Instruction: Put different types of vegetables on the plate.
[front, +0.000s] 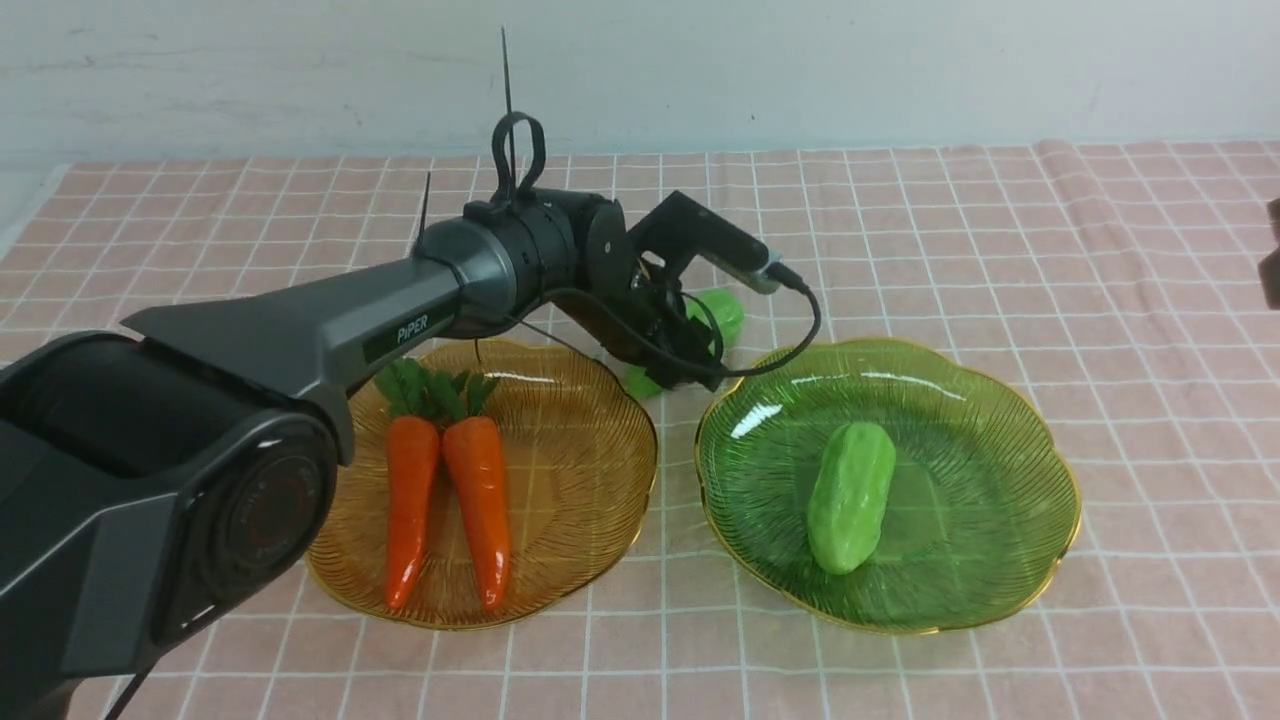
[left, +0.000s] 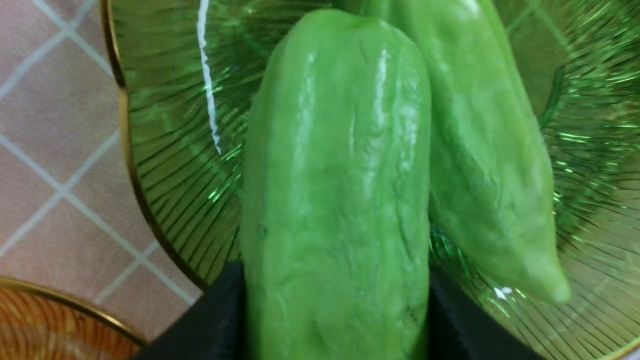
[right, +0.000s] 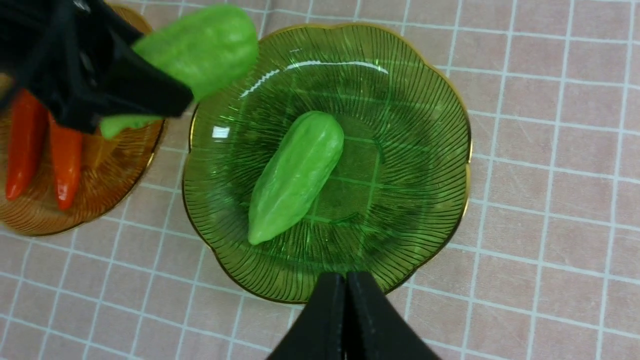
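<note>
My left gripper (left: 335, 325) is partly closed, its two black fingers (left: 215, 320) clamped on either side of a light-green gourd (left: 335, 175). I hold it tilted at the rim of the green plate (front: 1040, 470), on the side facing the amber plate (front: 590, 470). The other gourd (front: 850, 497) lies flat in the middle of the green plate. Two carrots (front: 480, 500) rest side by side on the amber plate, just left of the green plate. My right gripper (right: 346, 275) hangs high up, off to the right of the green plate, jaws pressed together, holding nothing
</note>
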